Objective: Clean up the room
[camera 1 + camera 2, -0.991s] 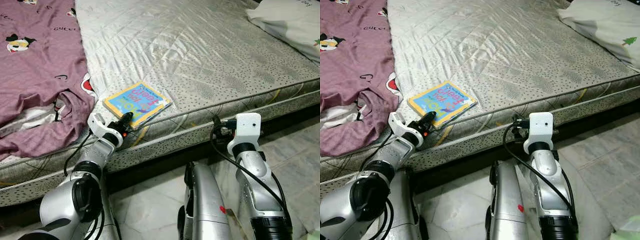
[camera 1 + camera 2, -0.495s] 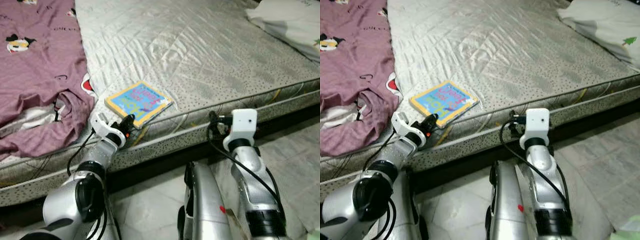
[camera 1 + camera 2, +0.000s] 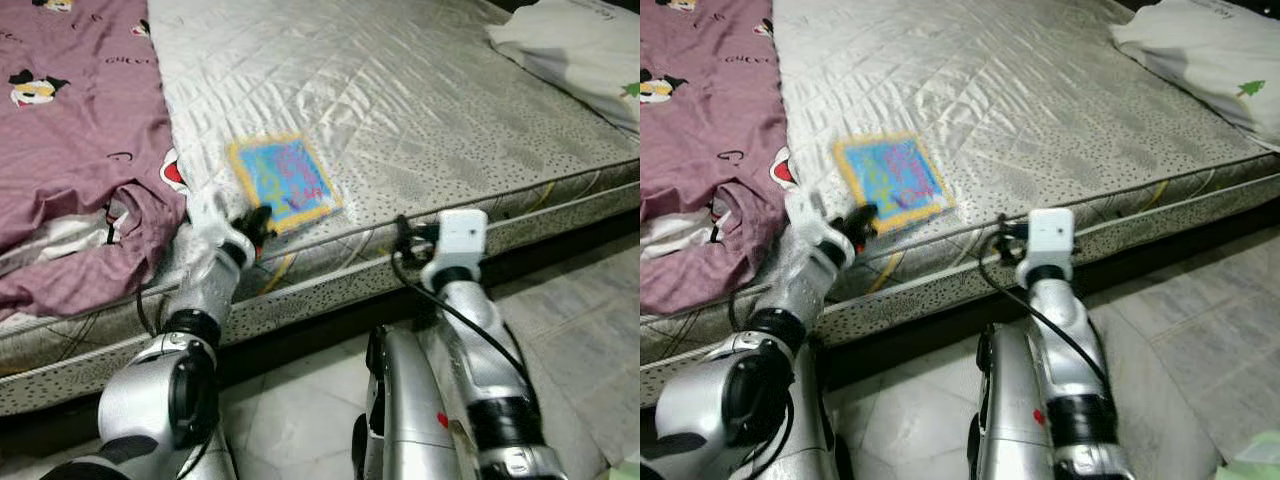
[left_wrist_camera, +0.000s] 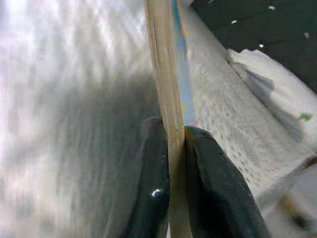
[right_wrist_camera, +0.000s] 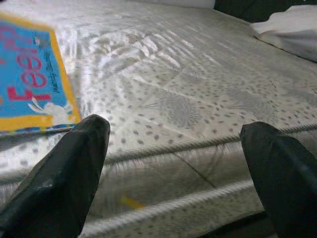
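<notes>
Nearest, the right claw [image 5: 173,163] hovers at the bed's front edge, its two black fingers spread wide apart with nothing between them, pointed over the silver-grey quilted mattress [image 3: 420,110]. Beside it, the left claw [image 4: 171,163] is pinching the near edge of a thin, flat blue picture book with a yellow border [image 3: 283,181], one finger pressed on each face. That book, blurred, is being lifted off the mattress close to the front edge, just beside a crumpled mauve cartoon-print blanket [image 3: 70,150] covering the bed's left part. Farther back, at the right corner, rests a white pillow [image 3: 575,50]. Pale marble floor [image 3: 1200,330] runs below the bed.
</notes>
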You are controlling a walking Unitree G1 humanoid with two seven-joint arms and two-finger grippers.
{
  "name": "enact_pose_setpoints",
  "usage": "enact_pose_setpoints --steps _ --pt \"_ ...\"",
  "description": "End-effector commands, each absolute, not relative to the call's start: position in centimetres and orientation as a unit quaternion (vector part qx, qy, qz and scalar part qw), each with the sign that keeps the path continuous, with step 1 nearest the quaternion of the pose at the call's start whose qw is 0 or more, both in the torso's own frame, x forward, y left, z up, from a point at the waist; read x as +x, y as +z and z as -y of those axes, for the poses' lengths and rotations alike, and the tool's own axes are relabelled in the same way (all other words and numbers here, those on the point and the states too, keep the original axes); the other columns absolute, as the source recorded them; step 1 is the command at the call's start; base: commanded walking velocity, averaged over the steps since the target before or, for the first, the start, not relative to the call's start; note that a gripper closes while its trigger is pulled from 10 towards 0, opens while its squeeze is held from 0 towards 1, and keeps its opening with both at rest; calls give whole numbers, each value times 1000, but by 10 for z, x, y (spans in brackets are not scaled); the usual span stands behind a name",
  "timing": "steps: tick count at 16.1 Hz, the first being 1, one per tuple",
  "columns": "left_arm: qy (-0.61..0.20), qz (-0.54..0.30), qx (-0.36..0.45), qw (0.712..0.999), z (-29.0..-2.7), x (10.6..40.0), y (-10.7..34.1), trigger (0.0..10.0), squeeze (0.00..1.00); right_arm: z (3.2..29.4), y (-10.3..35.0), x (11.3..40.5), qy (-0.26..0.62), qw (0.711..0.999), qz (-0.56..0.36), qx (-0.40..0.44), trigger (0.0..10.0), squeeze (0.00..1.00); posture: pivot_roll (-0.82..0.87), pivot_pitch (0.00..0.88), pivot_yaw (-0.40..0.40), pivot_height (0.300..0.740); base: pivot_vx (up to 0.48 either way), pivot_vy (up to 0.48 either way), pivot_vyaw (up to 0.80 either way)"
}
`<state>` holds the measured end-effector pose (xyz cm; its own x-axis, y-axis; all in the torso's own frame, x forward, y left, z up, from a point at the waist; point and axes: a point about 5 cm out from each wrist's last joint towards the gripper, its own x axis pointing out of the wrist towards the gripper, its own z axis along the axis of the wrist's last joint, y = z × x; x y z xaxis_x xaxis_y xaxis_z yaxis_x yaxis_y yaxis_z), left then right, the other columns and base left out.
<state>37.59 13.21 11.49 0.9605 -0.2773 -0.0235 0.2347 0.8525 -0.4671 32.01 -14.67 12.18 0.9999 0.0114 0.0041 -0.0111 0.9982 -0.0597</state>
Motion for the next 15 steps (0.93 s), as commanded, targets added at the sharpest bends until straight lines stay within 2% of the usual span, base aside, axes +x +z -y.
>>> enact_pose_setpoints --steps 1,2,3,6,11,12,13,15 --pt "-131 14 -172 976 -138 379 136 0 0 146 125 325 2 1000 12 -24 10000 0 10 0 -30 453 0 0 0" --pt "-135 29 -149 979 -138 378 140 0 0 145 126 326 2 1000 14 -20 10000 0 13 0 -25 453 0 0 0" --pt "-131 73 -94 984 -138 370 151 0 0 139 125 328 12 1000 14 -2 10000 0 23 0 -7 453 0 0 0" --pt "-108 102 -50 988 -144 351 151 0 0 124 125 332 43 998 18 30 10000 0 35 0 16 453 0 0 0" --pt "-59 74 15 995 -166 318 127 0 0 120 128 339 46 996 30 66 10000 0 62 0 25 453 0 0 0" --pt "-44 72 28 996 -170 315 126 1961 0 119 130 339 54 995 35 76 10000 0 63 0 27 453 0 0 0" --pt "-38 73 28 996 -169 312 129 10000 0 117 132 339 65 993 42 84 10000 0 63 0 27 457 0 0 0" --pt "-43 74 28 996 -167 311 131 10000 0 116 133 339 71 993 46 88 10000 0 63 0 27 462 0 0 0"
